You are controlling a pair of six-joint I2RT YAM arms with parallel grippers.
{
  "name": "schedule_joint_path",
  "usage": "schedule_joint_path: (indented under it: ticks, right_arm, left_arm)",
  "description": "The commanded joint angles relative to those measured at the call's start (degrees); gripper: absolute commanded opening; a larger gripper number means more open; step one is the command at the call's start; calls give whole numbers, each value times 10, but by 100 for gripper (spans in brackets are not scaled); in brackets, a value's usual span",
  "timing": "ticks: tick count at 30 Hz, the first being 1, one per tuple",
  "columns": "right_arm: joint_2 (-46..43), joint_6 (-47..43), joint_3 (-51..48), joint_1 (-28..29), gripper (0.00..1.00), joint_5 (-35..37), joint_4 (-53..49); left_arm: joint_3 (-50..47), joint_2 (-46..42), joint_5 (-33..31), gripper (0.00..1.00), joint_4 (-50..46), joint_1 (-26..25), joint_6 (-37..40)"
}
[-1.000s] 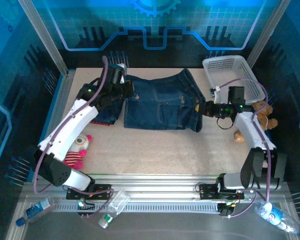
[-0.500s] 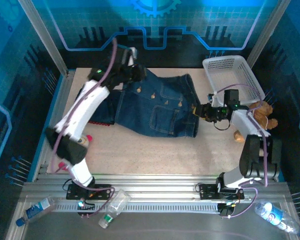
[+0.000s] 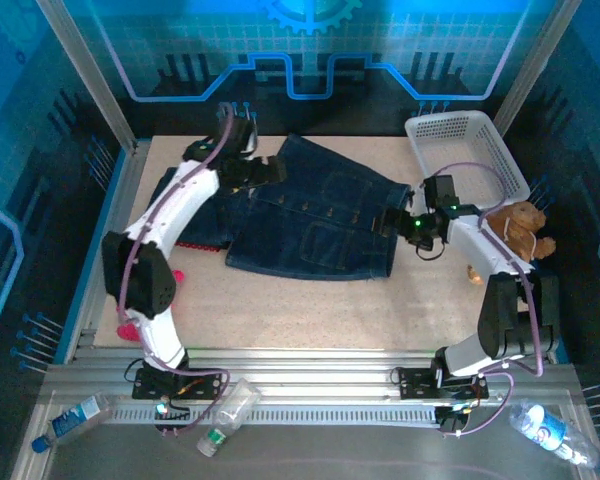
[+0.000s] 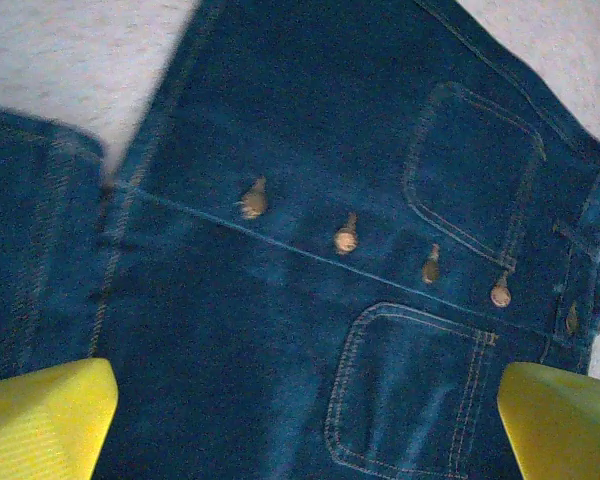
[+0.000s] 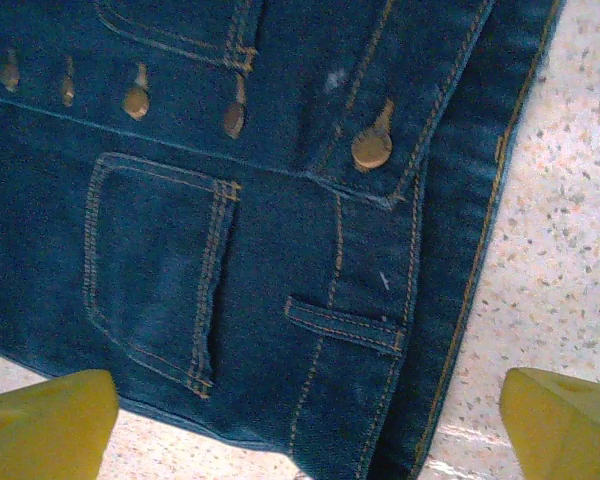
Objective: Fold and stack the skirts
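Just left of the white basket (image 3: 465, 150), a dark blue denim skirt (image 3: 315, 225) lies spread on the table (image 3: 280, 310). Its button front and pockets face up, and its waistband is toward the basket. The right gripper (image 3: 390, 222) hangs over the waistband edge nearest the basket, fingers (image 5: 45, 425) set wide, grasping nothing. The left gripper (image 3: 273, 170) hangs over the skirt edge farthest from the basket, likewise spread and empty. A second denim skirt (image 3: 205, 230) lies farther still from the basket. A brown teddy bear (image 3: 520, 225) sits just in front of the basket.
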Motion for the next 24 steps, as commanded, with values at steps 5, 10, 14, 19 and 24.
schedule_joint_path:
  ticks: [5,10,14,19,24]
  right_arm:
    - [69,25,-13,36,83,7,-29]
    - [55,69,-46,41,63,1,-5]
    - [61,72,-60,43,54,-3,2]
    - [76,83,-74,43,44,-24,28]
    - [45,80,-77,43,16,-44,43]
  left_arm:
    - [-132,-65,20,99,16,39,-39]
    - [-191,-92,15,99,22,45,-53]
    - [-210,-91,20,99,33,47,-70]
    - [-218,-86,41,99,47,47,-81]
    - [-234,-84,50,99,53,47,-81]
